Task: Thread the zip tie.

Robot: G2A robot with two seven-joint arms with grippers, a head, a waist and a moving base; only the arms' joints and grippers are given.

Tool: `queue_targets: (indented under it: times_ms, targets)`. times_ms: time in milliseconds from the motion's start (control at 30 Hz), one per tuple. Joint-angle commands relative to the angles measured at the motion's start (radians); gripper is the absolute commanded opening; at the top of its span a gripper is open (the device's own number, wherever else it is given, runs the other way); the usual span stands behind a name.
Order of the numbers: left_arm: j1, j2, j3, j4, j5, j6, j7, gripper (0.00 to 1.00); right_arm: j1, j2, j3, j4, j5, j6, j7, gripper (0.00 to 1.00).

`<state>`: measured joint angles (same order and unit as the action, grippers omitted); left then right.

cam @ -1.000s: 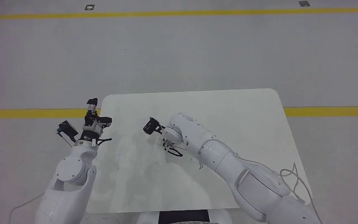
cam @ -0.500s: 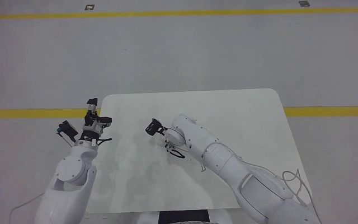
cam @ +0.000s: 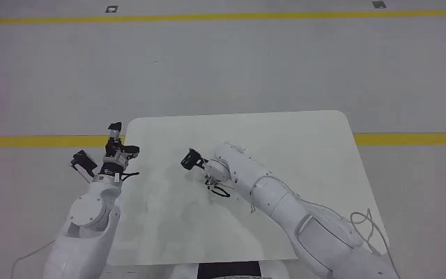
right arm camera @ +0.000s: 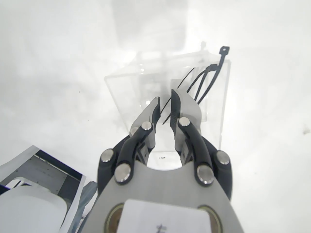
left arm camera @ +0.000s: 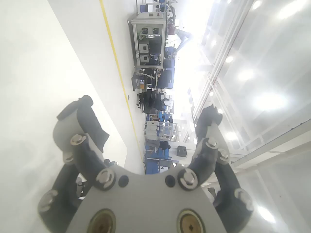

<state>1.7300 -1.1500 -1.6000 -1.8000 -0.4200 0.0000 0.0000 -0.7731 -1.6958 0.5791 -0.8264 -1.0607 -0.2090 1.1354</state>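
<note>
The right arm (cam: 265,188) stretches across the right half of the surface (cam: 300,139) and just into the left, roughly midway between its far and near edges. The right claw (right arm camera: 165,96) points down into a clear box (right arm camera: 121,90) that stands on the surface. Its fingers (right arm camera: 176,103) are set narrow, with a slim gap between the ribbed pads. A thin black zip tie tail (right arm camera: 167,109) runs through that gap. The gap looks wider than the strand, and I cannot tell whether either pad touches it. Past the fingertips the strand goes on behind one finger and up toward the other ties.

The bundle of zip ties (right arm camera: 203,83) leans inside the box, just beside the claw, close to one of the clear walls. The ties are black. They fan apart at their lower ends and gather together higher up. One square head (right arm camera: 224,49) sticks out above the rim of the box.

The left claw (left arm camera: 147,109) is spread wide, with nothing between its fingers. It is held just outside the left edge of the surface, near the far left corner, well apart from the box and the right claw. It points away from the near edge, along the surface's left side. A yellow line (left arm camera: 114,49) on the floor (cam: 223,63) runs beyond the surface.
</note>
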Motion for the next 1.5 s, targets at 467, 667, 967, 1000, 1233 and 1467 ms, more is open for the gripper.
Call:
queue_targets:
  times_ms: [467,667,967,1000,1233,1467]
  targets:
    - [0.000,0.000,0.000,0.000,0.000,0.000,0.000,1.00,0.012,-0.012,0.001,0.033,0.007,-0.013,-0.011,0.10]
    - [0.000,0.000,0.000,0.000,0.000,0.000,0.000,1.00,0.014,-0.015,0.003,0.039,0.011,-0.016,-0.015,0.09]
    - [0.000,0.000,0.000,0.000,0.000,0.000,0.000,1.00,0.005,-0.011,0.015,0.011,0.011,-0.020,-0.012,0.11]
    - [0.000,0.000,0.000,0.000,0.000,0.000,0.000,1.00,0.003,-0.010,0.018,0.007,0.013,-0.022,-0.013,0.11]
    - [0.000,0.000,0.000,0.000,0.000,0.000,0.000,1.00,-0.012,-0.004,0.026,-0.004,0.014,-0.027,-0.004,0.11]
    - [0.000,0.000,0.000,0.000,0.000,0.000,0.000,1.00,-0.014,-0.007,0.023,0.008,0.013,-0.019,-0.006,0.14]
